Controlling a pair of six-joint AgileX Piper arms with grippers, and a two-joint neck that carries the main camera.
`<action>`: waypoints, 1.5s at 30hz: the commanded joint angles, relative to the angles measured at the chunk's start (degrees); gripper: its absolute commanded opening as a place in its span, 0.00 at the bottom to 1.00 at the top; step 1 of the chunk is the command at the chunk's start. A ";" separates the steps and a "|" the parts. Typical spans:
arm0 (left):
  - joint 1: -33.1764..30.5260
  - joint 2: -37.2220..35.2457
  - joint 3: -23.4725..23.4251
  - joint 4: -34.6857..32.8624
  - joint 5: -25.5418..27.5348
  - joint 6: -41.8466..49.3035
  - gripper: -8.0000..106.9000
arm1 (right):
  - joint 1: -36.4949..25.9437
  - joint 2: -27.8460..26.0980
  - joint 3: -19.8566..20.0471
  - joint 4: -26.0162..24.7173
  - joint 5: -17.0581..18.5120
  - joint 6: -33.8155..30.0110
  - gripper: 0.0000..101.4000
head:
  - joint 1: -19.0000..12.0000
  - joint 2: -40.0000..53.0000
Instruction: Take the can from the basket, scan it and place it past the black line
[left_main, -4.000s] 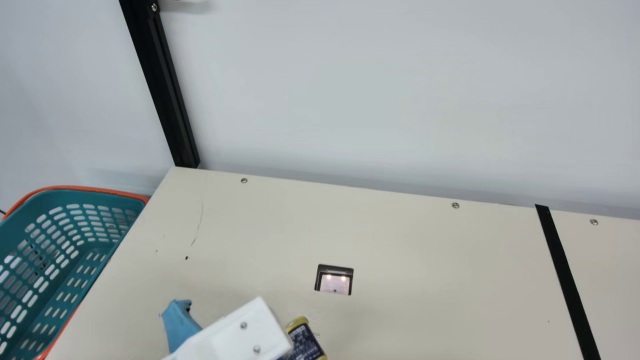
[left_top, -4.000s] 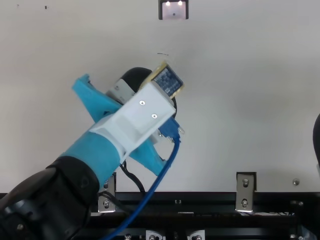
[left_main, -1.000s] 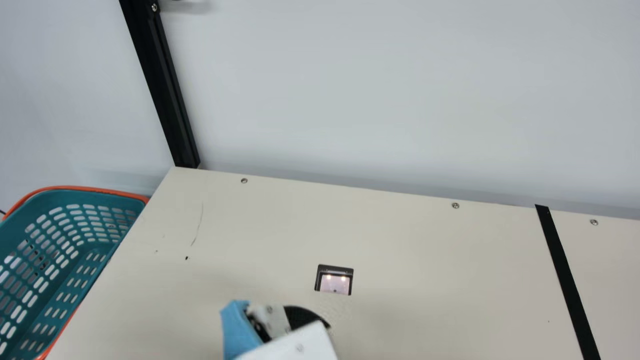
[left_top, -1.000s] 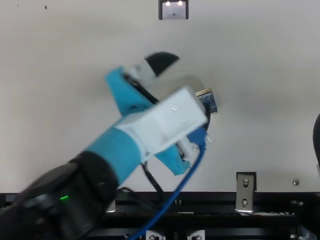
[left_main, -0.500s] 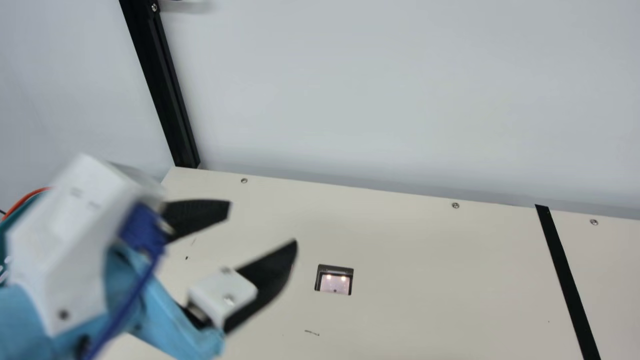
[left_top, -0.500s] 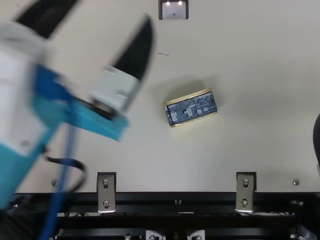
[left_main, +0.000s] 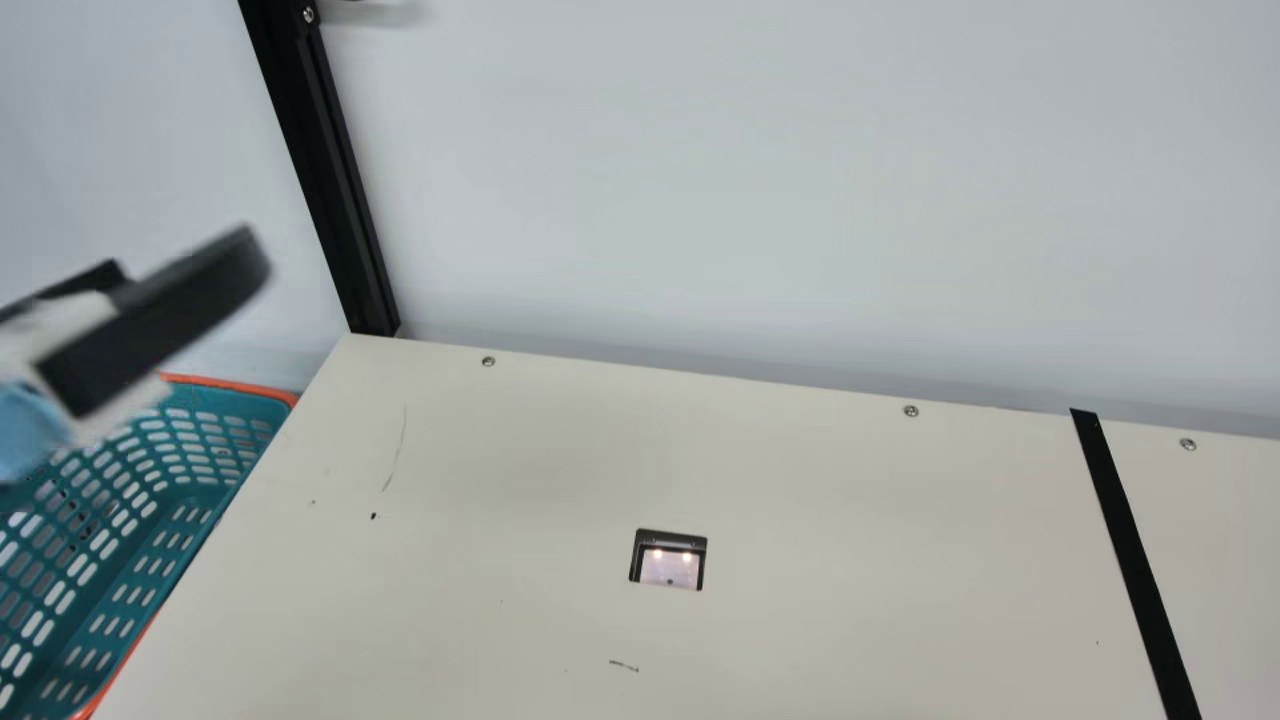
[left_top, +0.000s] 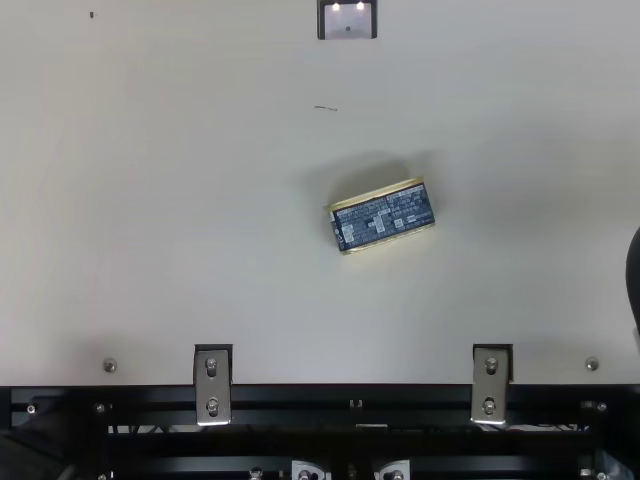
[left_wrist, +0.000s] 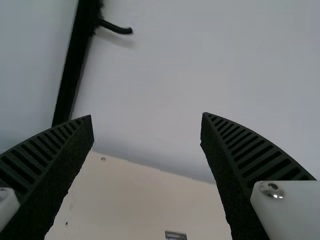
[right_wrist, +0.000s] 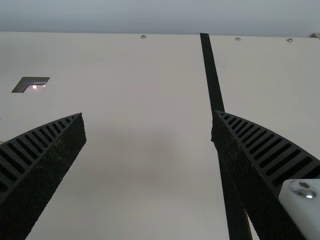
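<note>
Left pincer (left_wrist: 147, 116): released, its ribbed fingers wide apart with nothing between. In the main view it is up at the left, by the basket (left_main: 225, 383). Four seconds ago it was at the can (left_top: 383, 215), which stood out at a slant from under it; half a second ago the can lay free and the pincer had swung off. Can's place matches that earlier frame.

Meaning: can out of the basket and set down, likely so the right arm can take over. Whether the scan has registered, cannot tell.

Right pincer (right_wrist: 148, 114): also parted, empty, over the surface (left_main: 850, 560) by the black line (left_main: 1133, 560). Judgement: next move is the right pincer coming across for the can. Its oblique lie could make a square grip awkward.

Can: lying a little askew, dark printed face up, gold edges, shadow beside it. Nearer the arms than the lit scanner (left_top: 348, 22), apart from it, and short of the line.

Surface: cream, small dark scuff (left_top: 326, 108) between can and scanner; metal brackets (left_top: 212, 385) along the near edge.

Room: pale wall (left_main: 750, 200) behind, black upright post (left_main: 325, 180) at the far left corner.
</note>
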 joint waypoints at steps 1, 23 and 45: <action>4.09 -2.40 0.65 0.27 0.18 -5.22 0.85 | 0.00 0.00 0.00 0.00 0.00 0.00 1.00 | -2.12 -0.47; 10.84 -11.06 5.15 -1.60 -1.26 -4.98 0.85 | 5.88 6.32 -1.60 -4.23 -3.75 -1.33 1.00 | -2.12 -0.47; 10.84 -11.06 5.15 -1.60 -1.26 -4.98 0.85 | 20.24 35.02 -15.57 -2.82 -13.20 -14.96 1.00 | -2.12 -0.47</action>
